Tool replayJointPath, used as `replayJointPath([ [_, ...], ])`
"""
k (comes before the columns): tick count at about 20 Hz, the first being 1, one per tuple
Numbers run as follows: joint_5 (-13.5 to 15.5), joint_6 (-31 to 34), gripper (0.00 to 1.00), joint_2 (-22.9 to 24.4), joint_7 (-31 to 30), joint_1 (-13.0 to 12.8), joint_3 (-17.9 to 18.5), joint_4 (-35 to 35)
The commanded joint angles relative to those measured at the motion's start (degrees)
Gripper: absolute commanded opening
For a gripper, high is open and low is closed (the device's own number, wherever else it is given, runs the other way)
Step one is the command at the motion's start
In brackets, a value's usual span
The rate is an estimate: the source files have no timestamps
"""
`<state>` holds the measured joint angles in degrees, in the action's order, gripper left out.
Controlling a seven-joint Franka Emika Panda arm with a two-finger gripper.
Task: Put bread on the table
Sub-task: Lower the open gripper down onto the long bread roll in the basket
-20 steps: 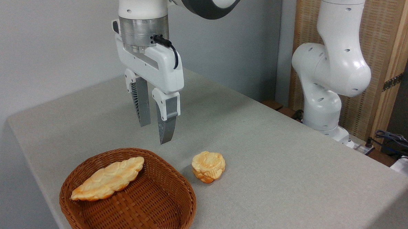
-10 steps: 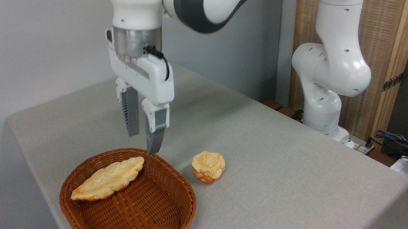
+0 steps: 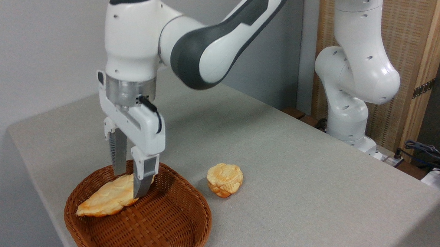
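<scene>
The bread [image 3: 101,202], a long golden pastry with pointed ends, lies in the brown wicker basket [image 3: 171,225] at the front left of the grey cloth table [image 3: 296,160]. My gripper [image 3: 129,184] reaches down into the basket, open, with one finger on each side of the bread's right end. The near finger [image 3: 142,179] hides part of that end. I cannot tell whether the fingers touch the bread.
A small round golden bun [image 3: 225,179] sits on the cloth just right of the basket. The arm's white base [image 3: 350,107] stands at the table's far right edge, with cables [image 3: 426,151] beyond it. The table's left edge runs close beside the basket.
The gripper has come down and to the left, from above the basket's far rim into the basket, and now straddles the bread's right end. The bread and the bun have not moved.
</scene>
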<state>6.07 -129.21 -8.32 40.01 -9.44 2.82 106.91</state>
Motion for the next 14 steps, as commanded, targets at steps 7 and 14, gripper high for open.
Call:
replayJointPath([
  [7,3.9,-5.2,1.00,-3.4,-1.2,-0.1,-1.5,-0.5],
  [14,3.5,-5.4,1.00,-4.5,-0.8,-0.1,-1.8,-0.5],
])
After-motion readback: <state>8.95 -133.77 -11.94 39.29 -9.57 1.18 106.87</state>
